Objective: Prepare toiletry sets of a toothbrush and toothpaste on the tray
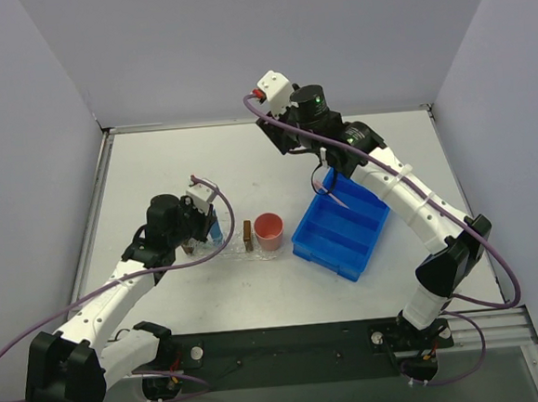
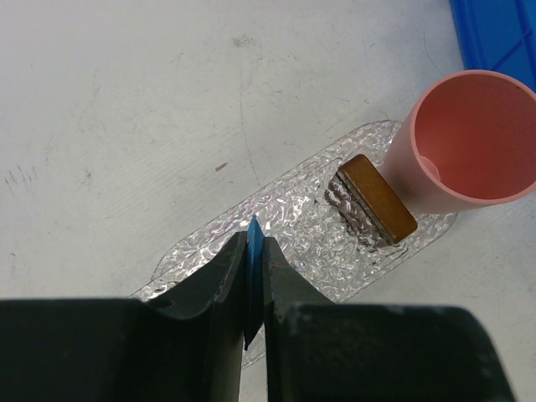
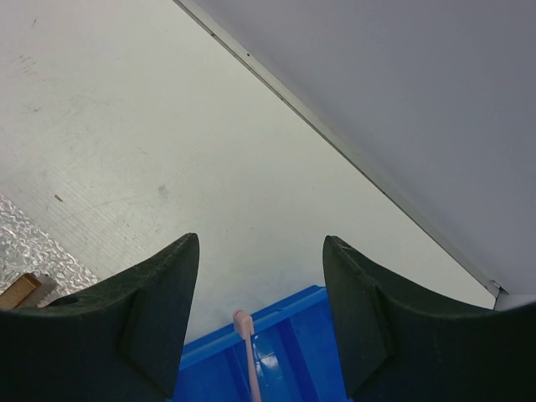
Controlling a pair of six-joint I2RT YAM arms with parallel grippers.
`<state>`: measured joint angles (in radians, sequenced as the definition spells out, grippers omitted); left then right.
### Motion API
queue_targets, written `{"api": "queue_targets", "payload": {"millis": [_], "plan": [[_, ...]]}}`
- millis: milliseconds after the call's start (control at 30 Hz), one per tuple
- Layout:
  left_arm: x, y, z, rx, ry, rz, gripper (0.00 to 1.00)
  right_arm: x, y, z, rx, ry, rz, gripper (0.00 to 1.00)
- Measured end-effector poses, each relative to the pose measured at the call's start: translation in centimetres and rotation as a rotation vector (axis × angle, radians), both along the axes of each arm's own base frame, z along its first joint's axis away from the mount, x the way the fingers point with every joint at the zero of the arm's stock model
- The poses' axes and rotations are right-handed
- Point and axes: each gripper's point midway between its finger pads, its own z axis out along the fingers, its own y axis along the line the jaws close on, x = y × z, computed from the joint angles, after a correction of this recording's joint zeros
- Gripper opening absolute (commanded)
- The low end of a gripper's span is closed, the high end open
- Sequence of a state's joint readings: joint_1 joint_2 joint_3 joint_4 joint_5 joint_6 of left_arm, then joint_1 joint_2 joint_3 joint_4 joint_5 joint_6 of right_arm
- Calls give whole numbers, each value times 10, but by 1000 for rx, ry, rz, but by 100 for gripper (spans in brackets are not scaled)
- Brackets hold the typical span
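My left gripper [image 2: 253,256] was clenched on the light blue toothpaste [image 2: 253,228], the flat tube pinched edge-up between the pads with only its tip showing past them. I judged it light and soft, likely to buckle or ooze under a harder squeeze, so a gentle hold across its flat faces suited it. Just beneath and ahead of those jaws lay the near end of the tray [image 2: 285,213], thin, clear and bumpy, probably apt to slide on the table [image 2: 126,126]. Farther ahead a brown block [image 2: 377,198] stood on it, and the pink cup [image 2: 469,142] sat at its far end, which left bare room only close under the tube.

My right gripper [image 3: 260,247] hung released, grasping nothing. Below its gap the toothbrush [image 3: 249,356] lay in the blue bin [image 3: 293,335], head pointing toward the jaws' gap. It looked thin, stiff, light and slick, so I would take it across the handle. A grey wall [image 3: 419,84] rose ahead.
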<state>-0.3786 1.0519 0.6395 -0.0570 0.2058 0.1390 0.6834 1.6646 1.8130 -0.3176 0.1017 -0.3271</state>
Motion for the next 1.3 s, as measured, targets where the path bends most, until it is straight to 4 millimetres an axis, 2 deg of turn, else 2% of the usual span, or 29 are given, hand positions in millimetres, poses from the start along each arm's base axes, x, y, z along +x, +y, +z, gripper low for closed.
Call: {"api": "queue_targets", "payload": {"millis": [433, 600, 633, 767, 1167, 1300], "plan": [[0, 0, -1, -1, -7, -5, 1, -3, 4, 0, -13, -7, 15, 56], [0, 0, -2, 2, -7, -7, 16, -3, 4, 0, -14, -7, 14, 56], [-1, 0, -2, 3, -7, -7, 23, -3, 4, 0, -14, -7, 14, 56], [-2, 0, -2, 10, -6, -15, 34, -2, 4, -1, -16, -6, 13, 56], [-11, 4, -5, 39, 15, -26, 52, -3, 3, -9, -28, 9, 12, 56], [-11, 5, 1, 39, 10, -26, 58, -3, 3, -15, -33, 14, 12, 56]]}}
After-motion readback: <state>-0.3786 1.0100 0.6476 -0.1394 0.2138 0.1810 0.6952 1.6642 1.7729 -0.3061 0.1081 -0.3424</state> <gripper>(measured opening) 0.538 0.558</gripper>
